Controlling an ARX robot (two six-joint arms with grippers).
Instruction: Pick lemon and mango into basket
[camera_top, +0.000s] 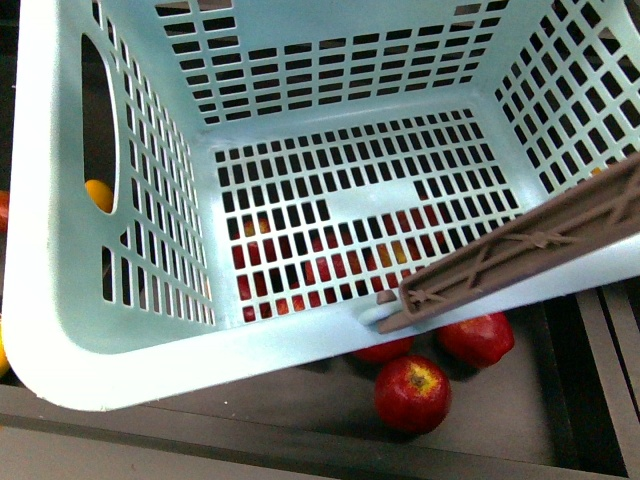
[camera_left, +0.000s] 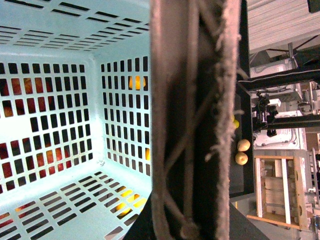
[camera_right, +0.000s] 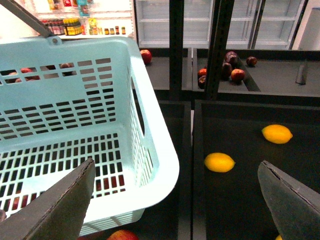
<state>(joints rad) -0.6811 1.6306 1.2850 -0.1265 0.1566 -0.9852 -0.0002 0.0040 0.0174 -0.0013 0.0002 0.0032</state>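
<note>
Spreading wide and empty, the right fingers (camera_right: 55, 210) hover near the basket (camera_right: 167, 165); the left fingers' state cannot be told.

Apples (camera_top: 412, 392) lie under the basket (camera_top: 120, 360); two oval fruits (camera_right: 219, 162) lie beside it.

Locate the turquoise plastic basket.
The turquoise slotted plastic basket fills the front view, its brown handle lower right, over round red apples.

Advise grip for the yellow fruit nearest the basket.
Pinch the yellow fruit across its plump middle, from above: it lies flat, alone on the dark shelf, ends tapered. The open right gripper spreads along its length, so probably turn the wrist first.
</note>
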